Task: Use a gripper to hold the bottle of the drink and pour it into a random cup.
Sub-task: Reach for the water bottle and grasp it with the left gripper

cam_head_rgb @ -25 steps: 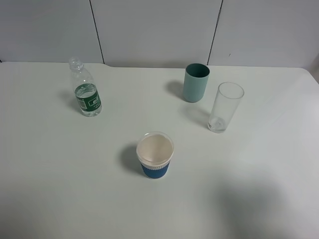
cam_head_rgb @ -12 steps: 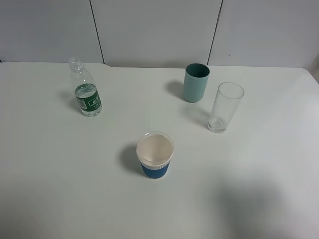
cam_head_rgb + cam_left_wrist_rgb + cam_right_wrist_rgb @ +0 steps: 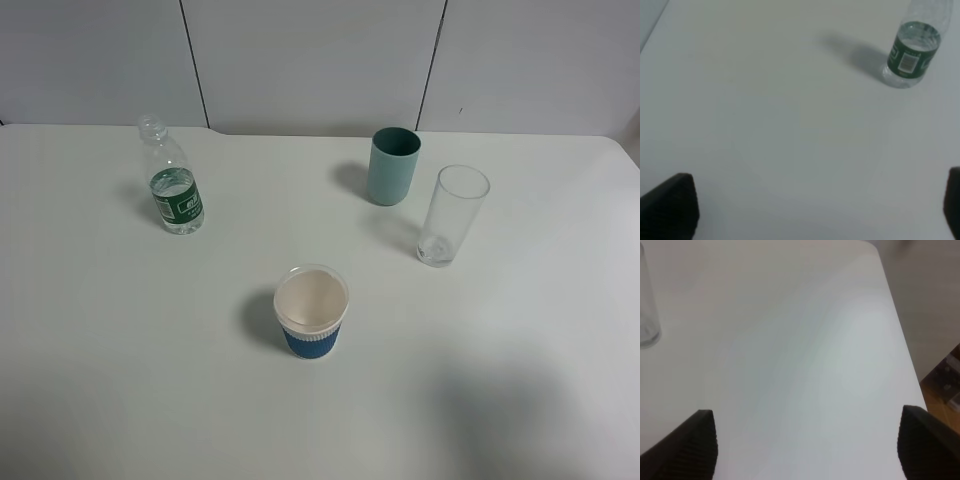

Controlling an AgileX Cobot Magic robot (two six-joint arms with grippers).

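The bottle of the drink (image 3: 174,192), small, clear, with a green label and no cap, stands upright at the table's back left. It also shows in the left wrist view (image 3: 912,50), well ahead of my left gripper (image 3: 812,210). The cup (image 3: 311,311), white with a ribbed blue sleeve, stands upright and empty near the table's middle. Neither gripper shows in the exterior high view. In each wrist view only two dark jaw tips show at the picture's lower corners, far apart and empty. My right gripper (image 3: 807,445) hovers over bare table near its right edge.
A teal tumbler (image 3: 393,166) stands at the back, right of centre. A tall clear glass (image 3: 452,216) stands beside it to the right, and its edge shows in the right wrist view (image 3: 646,310). The table's right edge (image 3: 900,340) drops to the floor.
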